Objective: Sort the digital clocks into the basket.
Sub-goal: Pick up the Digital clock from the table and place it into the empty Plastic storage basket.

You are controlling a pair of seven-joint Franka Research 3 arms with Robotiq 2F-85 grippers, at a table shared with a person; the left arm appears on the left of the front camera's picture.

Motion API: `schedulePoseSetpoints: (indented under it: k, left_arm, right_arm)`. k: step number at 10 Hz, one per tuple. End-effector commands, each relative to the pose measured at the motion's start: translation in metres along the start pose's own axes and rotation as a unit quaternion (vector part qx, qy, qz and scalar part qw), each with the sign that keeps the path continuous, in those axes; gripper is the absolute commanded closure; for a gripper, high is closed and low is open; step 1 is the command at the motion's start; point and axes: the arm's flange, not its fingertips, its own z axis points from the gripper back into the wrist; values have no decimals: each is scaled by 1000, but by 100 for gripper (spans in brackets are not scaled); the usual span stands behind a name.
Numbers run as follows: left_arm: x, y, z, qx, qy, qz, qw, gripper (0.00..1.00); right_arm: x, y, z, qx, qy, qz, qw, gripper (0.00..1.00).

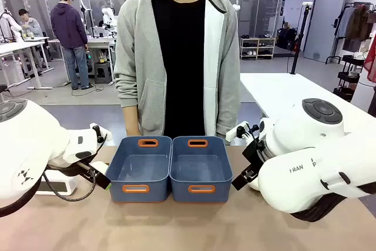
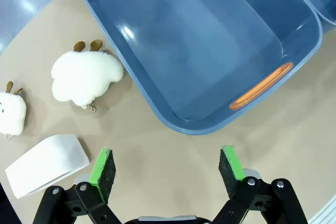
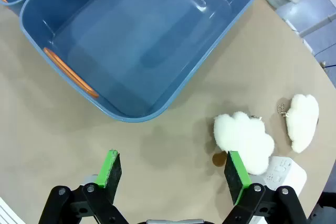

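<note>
Left tool (image 2: 169, 167) stands open and empty, a white rounded plastic digital clock (image 2: 47, 165) lying just beside it on the tan surface (image 2: 173, 145); right tool (image 3: 173, 174) is likewise open, the second white clock (image 3: 286, 174) partly hidden by a cream plush toy (image 3: 244, 136), so I judge each should centre squarely over its clock, clear of plush, before closing.

The right gripper (image 3: 173, 163) hangs over the tan table (image 3: 47, 145), jaws wide apart with nothing between its green pads. To its left sits an empty blue plastic basket (image 3: 137, 117) with orange handles. To the right of the basket lie a big fluffy cream plush toy (image 3: 244, 135), a smaller fluffy cream plush toy (image 3: 303, 121), and a white rounded plastic clock (image 3: 286, 170) partly behind one finger.
</note>
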Motion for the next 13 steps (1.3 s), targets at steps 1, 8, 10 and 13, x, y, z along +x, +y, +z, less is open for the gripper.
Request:
schedulePoseSetpoints:
  k: [1,8,10,13]
  left_arm:
    - [0,0,0,0,0,0,1000,0]
    - [0,0,0,0,0,0,1000,0]
    - [0,0,0,0,0,0,1000,0]
    - [20,14,53,-6,-14,22,1000,0]
  right_arm:
    - [0,0,0,0,0,0,1000,0]
    - [0,0,0,0,0,0,1000,0]
    - [0,0,0,0,0,1,1000,0]
    - [30,-9,53,29,-36,-14,999,0]
